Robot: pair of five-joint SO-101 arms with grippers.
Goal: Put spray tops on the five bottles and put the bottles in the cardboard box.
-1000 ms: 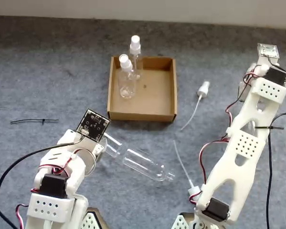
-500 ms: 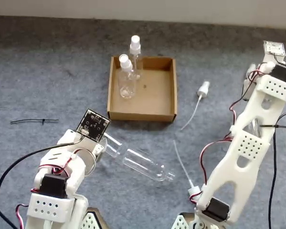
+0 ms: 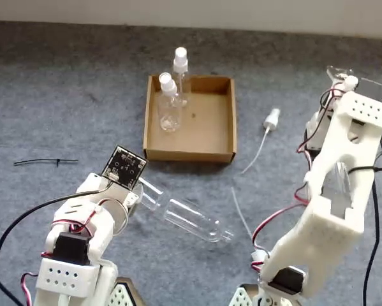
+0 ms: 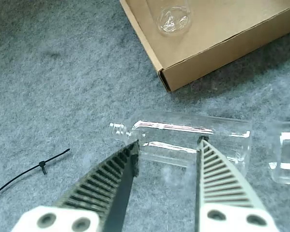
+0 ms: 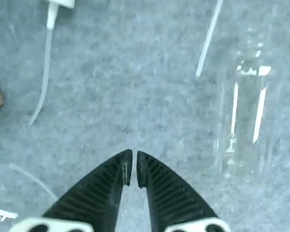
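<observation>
My left gripper point(image 4: 167, 146) is open, its fingers over a clear capless bottle point(image 4: 183, 139) lying on the carpet just in front of the cardboard box point(image 4: 217, 43). A second clear bottle point(image 3: 197, 220) lies end to end with it. My right gripper point(image 5: 132, 169) is shut and empty above bare carpet, beside another clear bottle point(image 5: 246, 121) that lies flat. A loose spray top point(image 3: 271, 119) with its tube lies right of the box point(image 3: 231, 121). Another spray top point(image 3: 259, 255) lies by the right arm's base. Two capped bottles point(image 3: 169, 102) stand at the box's back left.
A black cable tie point(image 3: 45, 162) lies on the carpet to the left. The right arm point(image 3: 344, 146) stretches over the right side and covers most of the bottle there. Open carpet lies between the box and the right arm.
The right arm has pitched its wrist over at the back right, so its camera board has dropped out of sight. The left arm and the bottles have not moved.
</observation>
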